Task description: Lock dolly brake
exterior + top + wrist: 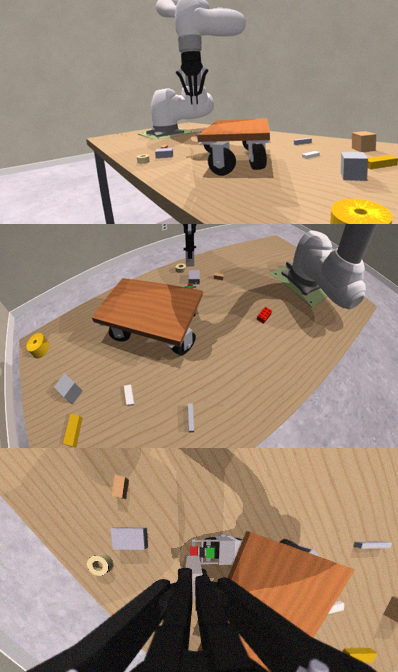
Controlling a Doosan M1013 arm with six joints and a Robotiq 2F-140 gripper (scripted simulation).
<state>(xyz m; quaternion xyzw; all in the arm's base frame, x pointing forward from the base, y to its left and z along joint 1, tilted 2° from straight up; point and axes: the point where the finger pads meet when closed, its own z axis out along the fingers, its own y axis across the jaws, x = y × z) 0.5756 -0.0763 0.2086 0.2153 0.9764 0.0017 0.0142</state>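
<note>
1. Your hand is closed on a grey bar and hangs well above the counter, clear of everything else.
2. The dolly stands on its wheels mid-counter; its brake pedal pokes out at the corner below the hand.
3. Both red and green ends show from above; you can't tell which is down, so treat locking as unconfirmed.

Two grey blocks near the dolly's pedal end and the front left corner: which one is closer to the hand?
The flat grey block beside the beige ring, just below the shut hand. The other, a grey cube, sits far off near the yellow bar.
</note>
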